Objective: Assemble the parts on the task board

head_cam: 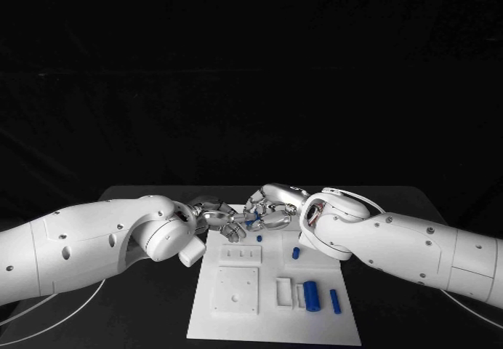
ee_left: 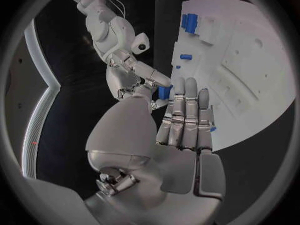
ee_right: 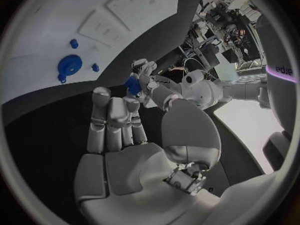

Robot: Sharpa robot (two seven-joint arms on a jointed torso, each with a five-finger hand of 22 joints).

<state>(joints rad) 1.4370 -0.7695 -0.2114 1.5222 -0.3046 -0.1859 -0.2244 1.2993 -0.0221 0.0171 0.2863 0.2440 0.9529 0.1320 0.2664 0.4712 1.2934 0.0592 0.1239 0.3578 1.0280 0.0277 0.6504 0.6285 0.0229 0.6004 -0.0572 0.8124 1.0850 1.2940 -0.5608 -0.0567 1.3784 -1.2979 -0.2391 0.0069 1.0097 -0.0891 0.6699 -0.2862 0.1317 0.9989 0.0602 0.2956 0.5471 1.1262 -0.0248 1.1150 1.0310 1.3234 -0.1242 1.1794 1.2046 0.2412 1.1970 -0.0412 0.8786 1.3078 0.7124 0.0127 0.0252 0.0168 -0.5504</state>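
We see the silver left hand [head_cam: 217, 216] and silver right hand [head_cam: 275, 206] meeting above the white task board's [head_cam: 275, 320] far edge, only the right pinching one small blue part [ee_left: 164, 91]; remaining fingers extended.

A robotics lab or test cell is suggested: a black table [head_cam: 419, 200] is set against an all-black backdrop [head_cam: 251, 87], and a white task board [head_cam: 315, 320] with shaped recesses is laid on it. Benches cluttered with equipment [ee_right: 228, 22] are glimpsed behind.
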